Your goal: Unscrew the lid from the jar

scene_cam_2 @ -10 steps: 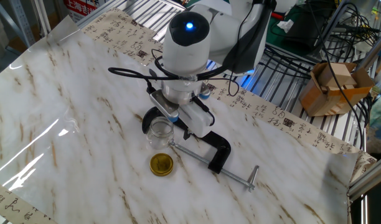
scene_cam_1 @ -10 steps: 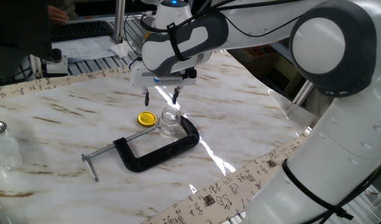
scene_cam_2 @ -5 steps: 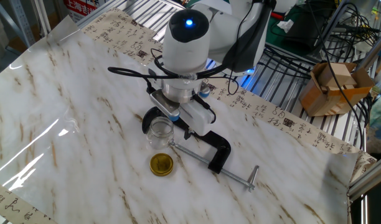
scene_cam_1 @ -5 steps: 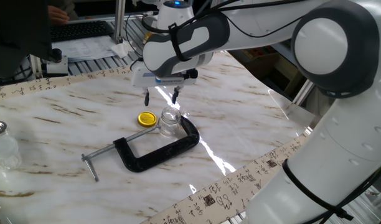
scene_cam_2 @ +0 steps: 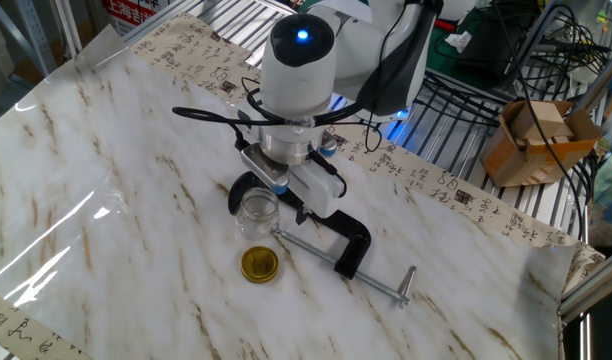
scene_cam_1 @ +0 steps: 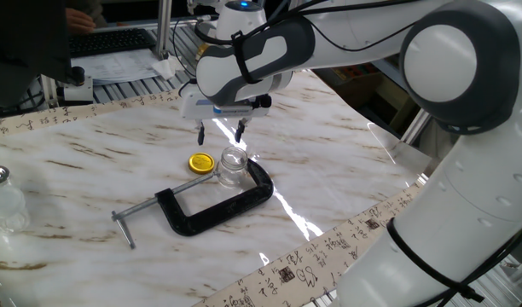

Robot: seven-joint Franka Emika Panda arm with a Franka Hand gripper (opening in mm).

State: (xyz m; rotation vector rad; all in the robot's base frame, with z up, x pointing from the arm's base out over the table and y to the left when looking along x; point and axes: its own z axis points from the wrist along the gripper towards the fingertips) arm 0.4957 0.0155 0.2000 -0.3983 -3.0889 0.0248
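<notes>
The lid is a small yellow cap lying flat on the marble table, just left of the jar. It also shows in the other fixed view as the lid, in front of the jar. The jar is tiny clear glass, stands upright with its mouth bare, and sits in the jaws of a black C-clamp. My gripper hangs open above and slightly behind the jar and lid, touching neither, with nothing between its fingers.
The C-clamp's screw handle sticks out toward the table's front left. A larger glass vessel with a silver top stands at the far left edge. A cardboard box and cables lie beyond the table.
</notes>
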